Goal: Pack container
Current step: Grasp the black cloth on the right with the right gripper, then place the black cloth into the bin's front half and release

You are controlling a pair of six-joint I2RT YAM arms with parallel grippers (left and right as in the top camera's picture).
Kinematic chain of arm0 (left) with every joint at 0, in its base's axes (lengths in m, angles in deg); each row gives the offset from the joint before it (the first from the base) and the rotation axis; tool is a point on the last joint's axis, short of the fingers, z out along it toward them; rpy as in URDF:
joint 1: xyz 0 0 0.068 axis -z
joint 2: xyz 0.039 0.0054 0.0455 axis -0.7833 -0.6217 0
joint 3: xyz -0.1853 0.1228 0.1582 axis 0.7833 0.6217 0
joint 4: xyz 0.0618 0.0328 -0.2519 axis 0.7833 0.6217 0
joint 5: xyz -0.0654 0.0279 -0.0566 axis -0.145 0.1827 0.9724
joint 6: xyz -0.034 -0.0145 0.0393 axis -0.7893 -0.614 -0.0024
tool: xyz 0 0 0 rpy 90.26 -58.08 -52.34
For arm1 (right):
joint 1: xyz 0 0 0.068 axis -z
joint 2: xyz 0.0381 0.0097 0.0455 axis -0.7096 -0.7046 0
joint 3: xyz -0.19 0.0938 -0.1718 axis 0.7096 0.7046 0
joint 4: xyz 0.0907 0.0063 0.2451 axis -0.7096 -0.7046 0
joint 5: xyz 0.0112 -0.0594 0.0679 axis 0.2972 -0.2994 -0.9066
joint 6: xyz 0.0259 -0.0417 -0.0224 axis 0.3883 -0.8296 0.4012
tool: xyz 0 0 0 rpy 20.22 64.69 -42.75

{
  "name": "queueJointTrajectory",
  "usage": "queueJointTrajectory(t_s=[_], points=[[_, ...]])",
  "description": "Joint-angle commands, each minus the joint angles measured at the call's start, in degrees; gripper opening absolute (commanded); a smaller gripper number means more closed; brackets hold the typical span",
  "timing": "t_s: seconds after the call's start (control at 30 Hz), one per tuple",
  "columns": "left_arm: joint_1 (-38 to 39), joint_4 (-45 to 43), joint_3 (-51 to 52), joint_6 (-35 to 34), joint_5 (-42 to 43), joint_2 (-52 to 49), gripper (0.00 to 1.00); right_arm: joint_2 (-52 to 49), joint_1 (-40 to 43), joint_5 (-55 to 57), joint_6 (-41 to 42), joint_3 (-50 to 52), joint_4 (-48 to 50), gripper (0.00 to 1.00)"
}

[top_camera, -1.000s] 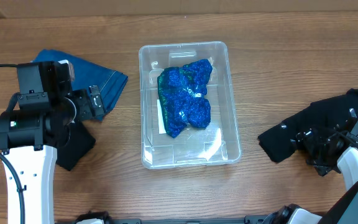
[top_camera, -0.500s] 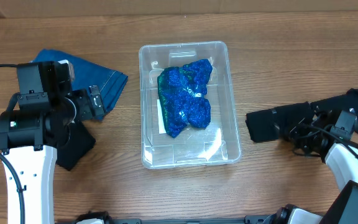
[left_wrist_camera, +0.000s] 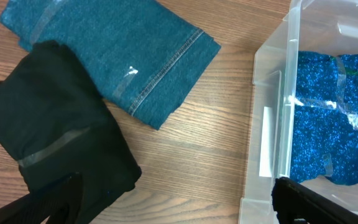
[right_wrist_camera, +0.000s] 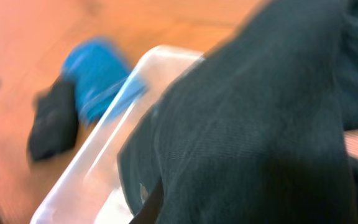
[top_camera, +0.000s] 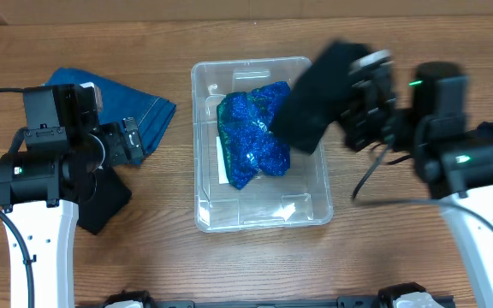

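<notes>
The clear plastic container [top_camera: 200, 162] sits mid-table with a glittery blue cloth bundle [top_camera: 251, 141] inside. My right gripper [top_camera: 359, 96] is shut on a black cloth [top_camera: 315, 101], which hangs over the container's right rim and far right corner. In the blurred right wrist view this black cloth [right_wrist_camera: 260, 124] fills most of the frame above the container's rim [right_wrist_camera: 98, 146]. My left gripper [top_camera: 135, 141] stays open left of the container, holding nothing. Its dark fingers [left_wrist_camera: 303, 202] frame bare wood in the left wrist view, with the container's wall [left_wrist_camera: 288, 124] at the right.
A folded teal denim cloth [top_camera: 139, 107] [left_wrist_camera: 117, 56] lies at the far left. A second black cloth [top_camera: 101, 201] [left_wrist_camera: 55, 137] lies beside it, partly under my left arm. Bare wood separates these cloths from the container.
My right gripper closed on the black cloth at the table's right side. It lifted the cloth and swung it left over the container's right rim. The left arm has not moved.
</notes>
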Motion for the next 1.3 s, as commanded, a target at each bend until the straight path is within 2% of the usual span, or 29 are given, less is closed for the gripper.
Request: queueJointTrajectory(t_s=[0.0, 0.07, 0.2, 0.33, 0.47, 0.6, 0.7, 0.8, 0.87, 1.07, 1.17, 1.27], points=[[-0.4, 0.0, -1.4, -0.6, 0.4, 0.0, 1.0, -1.7, -11.0, 3.5, -8.8, -1.3, -1.6, 0.04], [-0.4, -0.1, -1.4, -0.6, 0.4, 0.0, 1.0, -5.0, -16.8, 3.5, -8.9, -1.3, -3.9, 0.04], [-0.4, -0.1, -1.4, -0.6, 0.4, 0.0, 1.0, -12.9, -21.9, 3.9, -11.8, -1.3, -8.9, 0.04], [-0.4, -0.1, -1.4, -0.6, 0.4, 0.0, 1.0, -18.3, -23.5, 3.9, -13.9, -1.3, -11.9, 0.04], [-0.4, -0.1, -1.4, -0.6, 0.4, 0.0, 1.0, -18.6, -23.6, 5.3, -18.1, -1.3, -12.2, 0.04], [-0.4, 0.0, -1.4, -0.6, 0.4, 0.0, 1.0, -18.6, -23.6, 16.0, -21.5, -1.3, -12.7, 0.04], [-0.4, -0.1, -1.4, -0.6, 0.4, 0.0, 1.0, -18.6, -24.6, 25.7, -33.4, -1.3, -15.3, 0.04], [-0.4, 0.0, -1.4, -0.6, 0.4, 0.0, 1.0, -18.6, -27.3, 32.1, -51.1, -1.5, -17.2, 0.04], [-0.4, 0.0, -1.4, -0.6, 0.4, 0.0, 1.0, -18.6, -29.6, 32.5, -56.5, -1.5, -17.1, 0.04], [-0.4, 0.2, -1.4, -0.6, 0.4, 0.0, 1.0, -18.6, -37.1, 31.6, -56.8, -1.5, -24.3, 0.04], [-0.4, 0.1, -1.4, -0.6, 0.4, 0.0, 1.0, -18.6, -37.7, 26.1, -56.8, -1.4, -25.5, 0.04], [-0.4, 0.2, -1.4, -0.6, 0.4, 0.0, 1.0, -18.6, -37.6, 25.4, -56.8, -1.4, -24.5, 0.04]])
